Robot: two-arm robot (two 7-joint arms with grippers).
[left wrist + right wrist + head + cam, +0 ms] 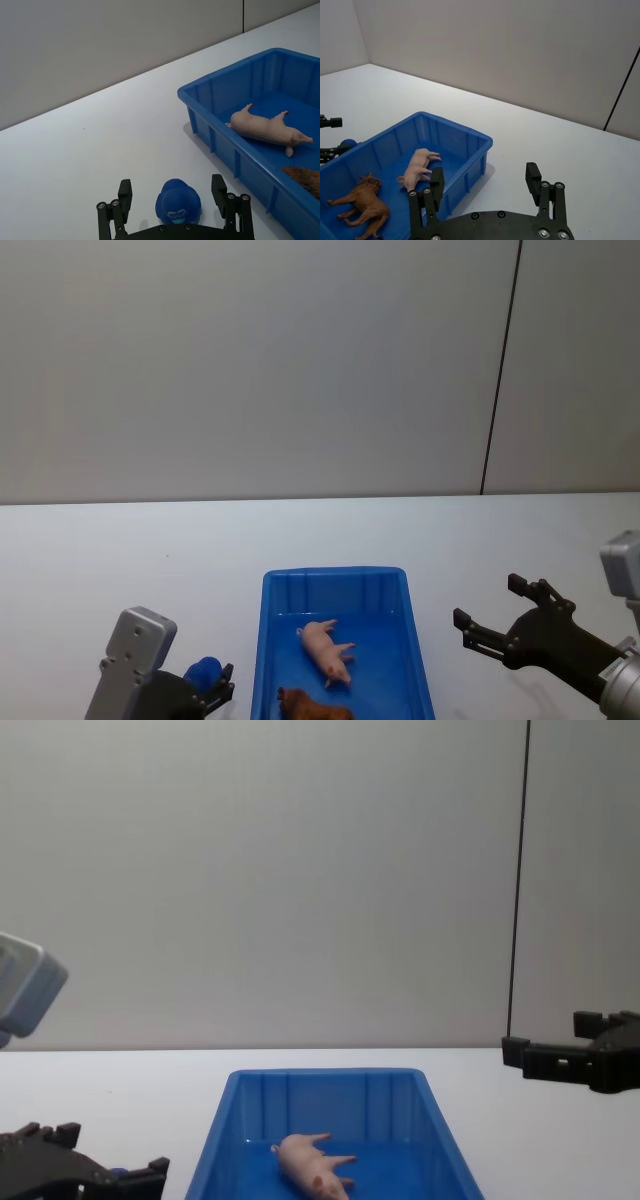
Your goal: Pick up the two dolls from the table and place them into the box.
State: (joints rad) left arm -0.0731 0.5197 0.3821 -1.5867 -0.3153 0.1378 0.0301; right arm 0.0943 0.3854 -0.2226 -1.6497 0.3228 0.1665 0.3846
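The blue box (pixel 335 573) stands on the white table in front of me. Inside it a pale pink pig doll (pixel 327 648) lies on its side, and a brown lion-like doll (pixel 362 200) lies nearer to me. Left of the box, my left gripper (pixel 171 186) is open low over the table, with a small round blue toy figure (pixel 178 202) standing between its fingers and untouched by them. My right gripper (pixel 488 601) hangs open above the table to the right of the box, holding nothing.
A pale wall with a dark vertical seam (pixel 500 370) rises behind the table's far edge. Bare white tabletop stretches beyond the box and to both sides.
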